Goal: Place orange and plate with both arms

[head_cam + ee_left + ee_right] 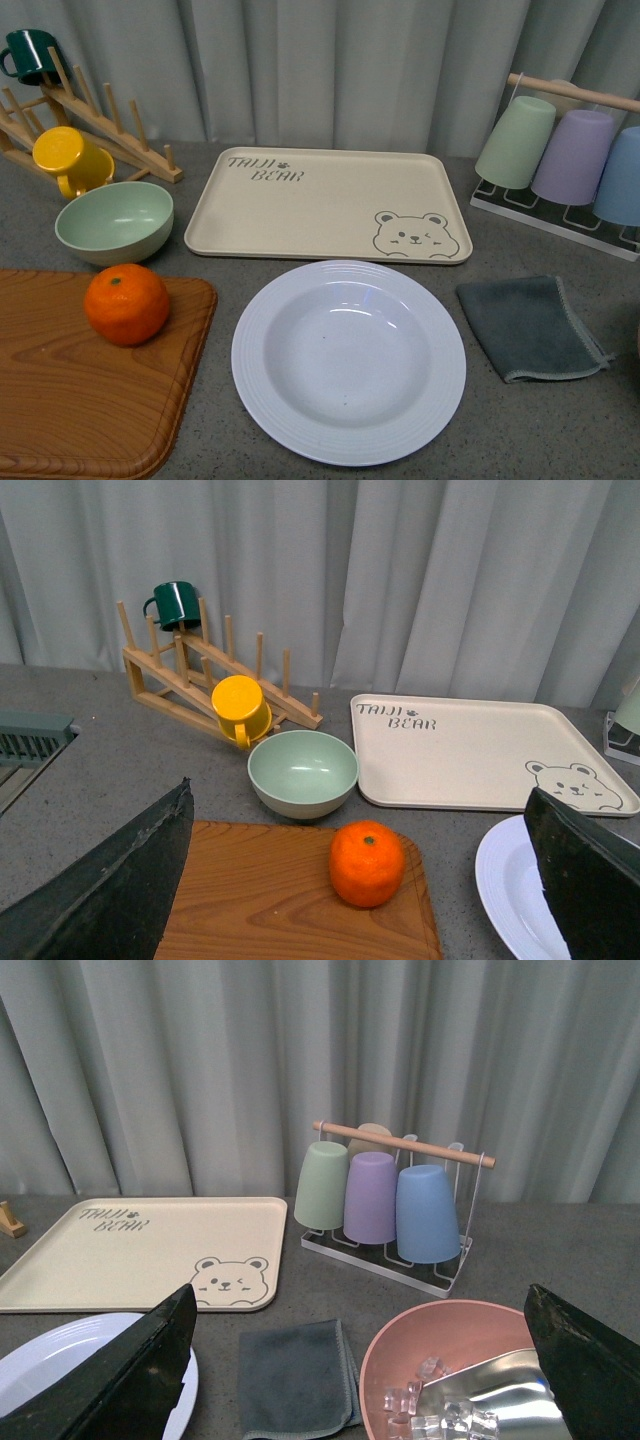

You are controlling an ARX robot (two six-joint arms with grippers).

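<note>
The orange (126, 303) sits on the wooden cutting board (70, 400) at the front left; it also shows in the left wrist view (367, 863). The pale lavender-white plate (348, 360) lies on the counter in front of the beige bear tray (325, 203); its edge shows in the left wrist view (505, 885) and the right wrist view (60, 1345). Neither arm shows in the front view. My left gripper (365, 880) is open and empty, back from the orange. My right gripper (360, 1370) is open and empty, back from the grey cloth (298, 1377).
A mint-green bowl (113, 220), a yellow mug (70, 160) and a dark green mug (30, 55) on a wooden rack stand at the back left. A cup rack (565, 155) stands at the back right. A pink bowl (450, 1365) with ice and a metal scoop is at the right.
</note>
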